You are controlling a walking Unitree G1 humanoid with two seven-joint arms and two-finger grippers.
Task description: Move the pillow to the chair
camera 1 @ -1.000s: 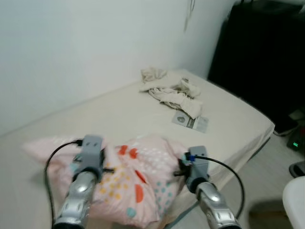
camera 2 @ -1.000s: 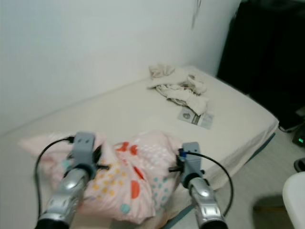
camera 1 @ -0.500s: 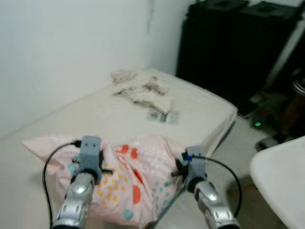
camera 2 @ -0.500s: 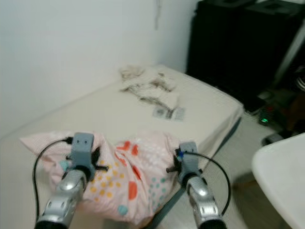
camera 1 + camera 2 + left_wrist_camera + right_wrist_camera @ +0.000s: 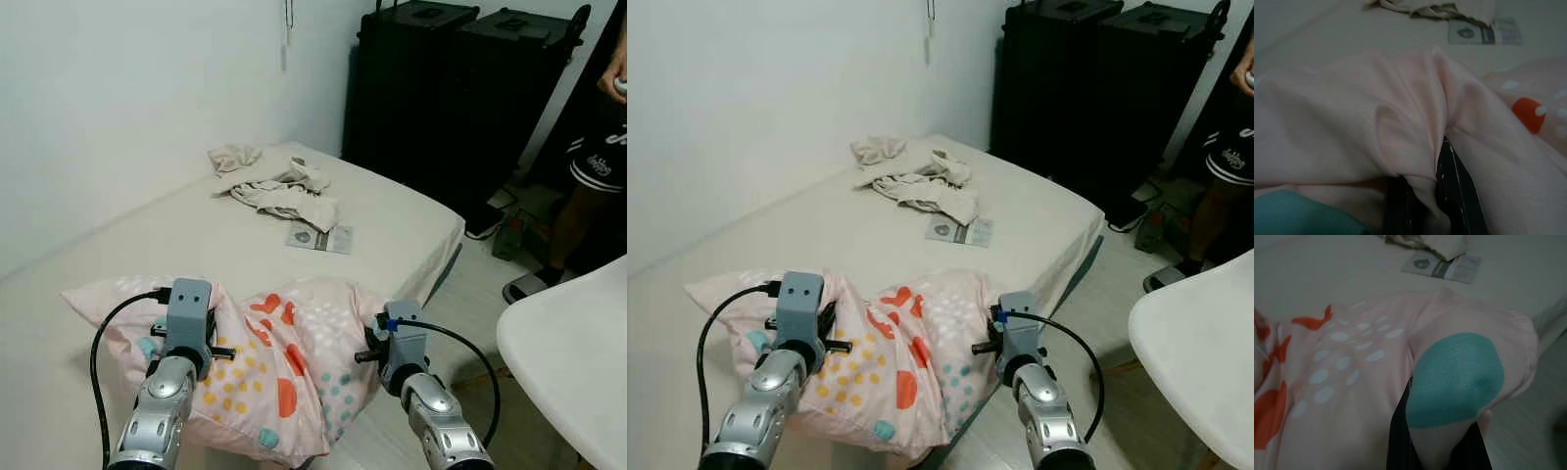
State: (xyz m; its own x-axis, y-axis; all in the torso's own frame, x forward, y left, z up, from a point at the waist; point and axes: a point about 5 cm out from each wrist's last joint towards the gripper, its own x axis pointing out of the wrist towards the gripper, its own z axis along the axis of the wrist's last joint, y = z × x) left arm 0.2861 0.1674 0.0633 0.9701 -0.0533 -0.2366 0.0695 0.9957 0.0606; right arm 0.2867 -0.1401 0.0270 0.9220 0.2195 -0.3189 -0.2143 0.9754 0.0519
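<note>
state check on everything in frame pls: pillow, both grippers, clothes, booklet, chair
pillow: pinched at both ends, bunched, at the bed edge
left gripper: shut on pillow fabric
right gripper: shut on a pillow corner
bed: bare mattress
clothes: crumpled in a heap near the wall
booklet: lying flat, closed, beside the clothes
white chair: seat bare, off the robot's right
person: standing by the black cabinet

Head cameras look down over the bed (image 5: 392, 211); both wrist cameras sit tight against the pillow (image 5: 1352, 127), sharing its fabric.
</note>
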